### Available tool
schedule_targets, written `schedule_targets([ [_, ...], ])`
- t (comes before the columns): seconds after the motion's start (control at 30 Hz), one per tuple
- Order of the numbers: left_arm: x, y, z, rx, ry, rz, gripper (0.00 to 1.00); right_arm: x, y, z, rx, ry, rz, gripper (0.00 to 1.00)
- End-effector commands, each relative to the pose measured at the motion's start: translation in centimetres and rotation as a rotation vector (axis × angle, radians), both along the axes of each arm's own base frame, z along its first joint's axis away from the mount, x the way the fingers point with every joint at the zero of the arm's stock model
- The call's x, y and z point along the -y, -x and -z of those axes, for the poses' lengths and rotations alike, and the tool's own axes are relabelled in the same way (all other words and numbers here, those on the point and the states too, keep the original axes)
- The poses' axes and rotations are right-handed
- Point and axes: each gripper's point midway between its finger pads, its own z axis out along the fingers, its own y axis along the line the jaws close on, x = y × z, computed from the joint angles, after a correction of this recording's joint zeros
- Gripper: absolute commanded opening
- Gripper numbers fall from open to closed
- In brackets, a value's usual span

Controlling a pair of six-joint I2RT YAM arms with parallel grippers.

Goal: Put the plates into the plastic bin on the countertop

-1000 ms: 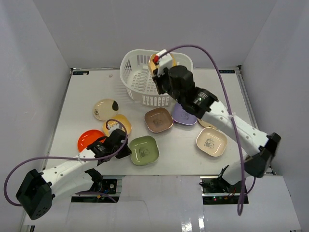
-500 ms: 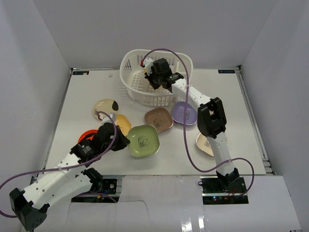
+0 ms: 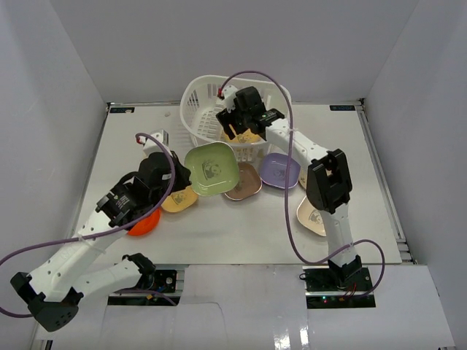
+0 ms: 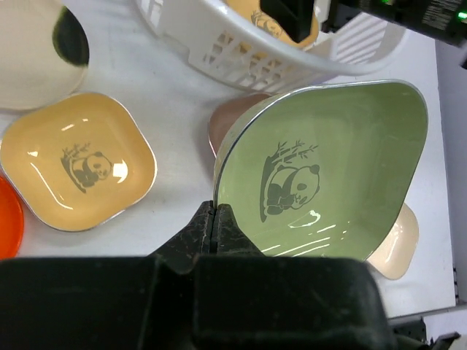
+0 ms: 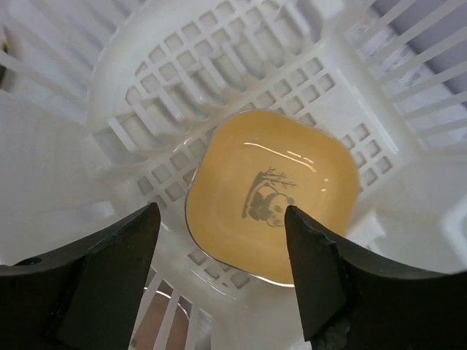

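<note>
My left gripper (image 3: 187,172) (image 4: 213,211) is shut on the rim of a green panda plate (image 3: 211,169) (image 4: 321,175). It holds the plate tilted above the countertop (image 3: 124,146), just in front of the white plastic bin (image 3: 193,102) (image 4: 241,58). My right gripper (image 3: 244,122) (image 5: 221,211) hangs open inside the bin (image 5: 146,87). Below its spread fingers a yellow panda plate (image 5: 273,193) (image 3: 252,137) lies on the perforated bottom, touched by neither finger.
More plates lie on the countertop: yellow (image 3: 179,200) (image 4: 76,160), orange-red (image 3: 146,222), mauve-brown (image 3: 244,186), lavender (image 3: 281,169), cream (image 3: 314,217), and a round cream one with a black patch (image 4: 36,44). White walls close in three sides.
My left gripper lifted the green plate off the table and carried it up toward the bin. My right gripper opened, and the yellow plate now lies on the bin's bottom.
</note>
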Motion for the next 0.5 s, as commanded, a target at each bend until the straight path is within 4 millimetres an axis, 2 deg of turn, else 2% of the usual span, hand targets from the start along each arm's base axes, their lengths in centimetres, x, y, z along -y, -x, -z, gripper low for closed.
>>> schedule_targets([
  [0.0,-0.6,-1.9,-4.2,0.115,-0.013,-0.059,0.0,1.5,-0.5,-11.8,0.157,-0.203,0.084,0.75],
  [0.03,-0.1,-2.6,-4.6,0.123,-0.012,-0.065,0.0,2.1,-0.5,-12.7,0.16,-0.23,0.104,0.72],
  [0.07,0.3,-3.0,-5.1,0.132,-0.002,-0.062,0.0,3.1,-0.2,-14.9,0.152,-0.301,0.12,0.7],
  [0.1,0.8,-3.3,-5.8,0.144,0.01,-0.055,0.0,3.8,-0.1,-15.5,0.144,-0.329,0.141,0.68],
  [0.13,1.6,-3.9,-7.6,0.184,0.051,-0.042,0.0,4.8,0.3,-15.2,0.123,-0.34,0.164,0.62],
  [0.17,2.4,-4.7,-7.7,0.187,0.045,-0.037,0.0,6.6,0.7,-17.5,0.132,-0.408,0.224,0.56],
  [0.2,2.9,-5.4,-8.1,0.204,0.033,-0.03,0.0,7.7,1.0,-17.9,0.13,-0.428,0.257,0.49],
  [0.23,3.4,-6.2,-9.8,0.244,0.05,-0.037,0.0,8.7,1.5,-17.9,0.128,-0.443,0.282,0.37],
  [0.27,4.3,-7.7,-9.1,0.229,0.019,-0.042,0.0,11.0,2.5,-17.7,0.133,-0.466,0.35,0.3],
  [0.3,4.7,-8.6,-9.2,0.234,-0.005,-0.042,0.0,11.9,3.2,-17.3,0.126,-0.476,0.373,0.24],
  [0.33,5.2,-9.6,-10.8,0.261,0.011,-0.045,0.0,12.7,4.0,-16.7,0.12,-0.485,0.389,0.17],
  [0.37,5.4,-10.8,-10.7,0.259,0.003,-0.048,0.0,14.2,5.8,-14.9,0.097,-0.476,0.418,0.15],
  [0.4,5.9,-13.2,-10.4,0.248,-0.016,-0.06,0.0,14.8,6.4,-14.4,0.092,-0.505,0.44,0.1],
  [0.43,6.1,-14.5,-10.0,0.238,-0.018,-0.063,0.0,15.2,7.2,-13.5,0.079,-0.512,0.449,0.09],
  [0.47,6.7,-15.5,-9.5,0.218,-0.011,-0.037,0.0,16.0,8.9,-11.4,0.049,-0.503,0.464,0.08],
])
